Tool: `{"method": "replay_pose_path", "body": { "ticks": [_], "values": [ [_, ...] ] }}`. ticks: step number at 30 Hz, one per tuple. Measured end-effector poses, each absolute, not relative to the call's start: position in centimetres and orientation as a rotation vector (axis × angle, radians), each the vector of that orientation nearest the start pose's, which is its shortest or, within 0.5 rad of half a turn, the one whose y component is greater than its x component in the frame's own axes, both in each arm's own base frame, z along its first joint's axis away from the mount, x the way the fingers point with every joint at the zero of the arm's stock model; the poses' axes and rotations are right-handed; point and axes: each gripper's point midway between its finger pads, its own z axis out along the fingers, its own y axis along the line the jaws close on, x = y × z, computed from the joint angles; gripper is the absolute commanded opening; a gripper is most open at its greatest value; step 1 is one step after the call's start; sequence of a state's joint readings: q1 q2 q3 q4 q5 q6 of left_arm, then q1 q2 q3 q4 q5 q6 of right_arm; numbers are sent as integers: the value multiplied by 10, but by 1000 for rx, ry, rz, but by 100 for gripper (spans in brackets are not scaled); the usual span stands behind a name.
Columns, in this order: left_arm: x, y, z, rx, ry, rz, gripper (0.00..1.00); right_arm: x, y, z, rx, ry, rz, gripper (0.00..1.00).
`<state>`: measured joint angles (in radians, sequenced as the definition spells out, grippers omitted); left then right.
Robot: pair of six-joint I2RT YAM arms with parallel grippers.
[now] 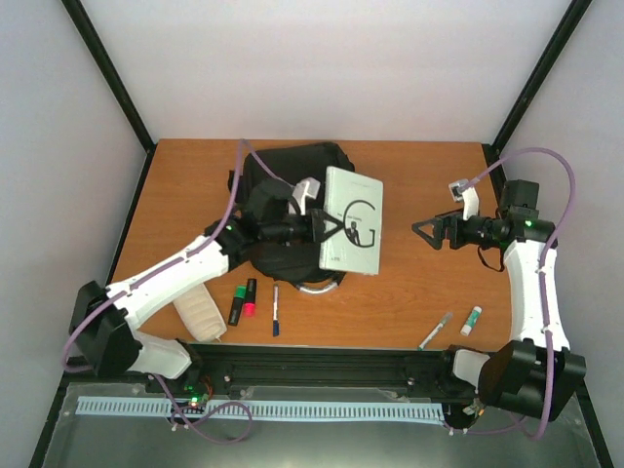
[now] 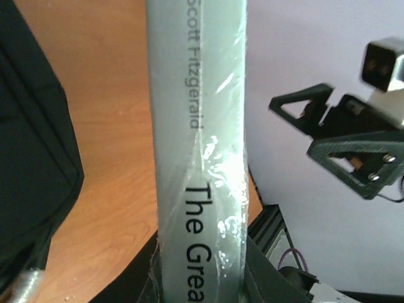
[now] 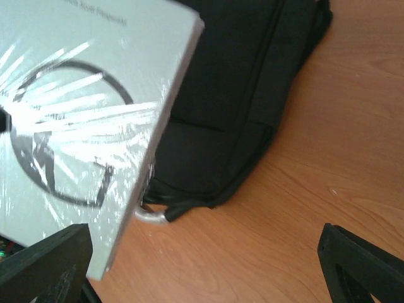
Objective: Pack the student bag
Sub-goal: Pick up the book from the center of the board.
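Note:
The student bag (image 1: 283, 195), a black fabric backpack, lies flat at the table's middle back. My left gripper (image 1: 330, 230) is shut on a pale green, plastic-wrapped book (image 1: 353, 219) and holds it over the bag's right side. In the left wrist view the book's spine (image 2: 199, 126) stands up between my jaws (image 2: 199, 281), with the bag (image 2: 31, 164) to the left. My right gripper (image 1: 432, 233) hangs open to the right of the book, holding nothing. Its view shows the book's cover (image 3: 76, 120), the bag (image 3: 240, 95) and both dark fingertips (image 3: 44, 268) spread wide over bare wood.
A whitish ribbed pouch (image 1: 200, 314) lies near the front left. Beside it are a green highlighter (image 1: 237, 302), a red one (image 1: 250, 297) and a dark pen (image 1: 276, 310). A grey pen (image 1: 436, 330) and a small white stick (image 1: 472, 320) lie front right.

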<state>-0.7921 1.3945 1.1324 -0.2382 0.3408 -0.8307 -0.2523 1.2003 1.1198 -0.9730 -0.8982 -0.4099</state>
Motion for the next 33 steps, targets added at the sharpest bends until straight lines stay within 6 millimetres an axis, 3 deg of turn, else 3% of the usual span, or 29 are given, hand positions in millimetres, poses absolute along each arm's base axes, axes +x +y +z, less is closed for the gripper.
{"method": "replay_pose_path", "body": {
  "ticks": [6, 13, 18, 24, 33],
  "values": [
    [278, -327, 293, 248, 2201, -1351, 1, 289, 86, 263, -486, 2070, 1054, 97],
    [273, -336, 323, 367, 2090, -1497, 1, 300, 115, 283, -588, 1967, 1303, 93],
    [268, -345, 346, 455, 1990, -1587, 1, 298, 139, 297, -675, 1905, 1416, 93],
    [270, -347, 355, 459, 1940, -1603, 1, 286, 157, 302, -719, 1836, 1581, 84],
    [283, -347, 356, 398, 1904, -1597, 1, 274, 160, 308, -718, 1787, 1669, 57]
  ]
}}
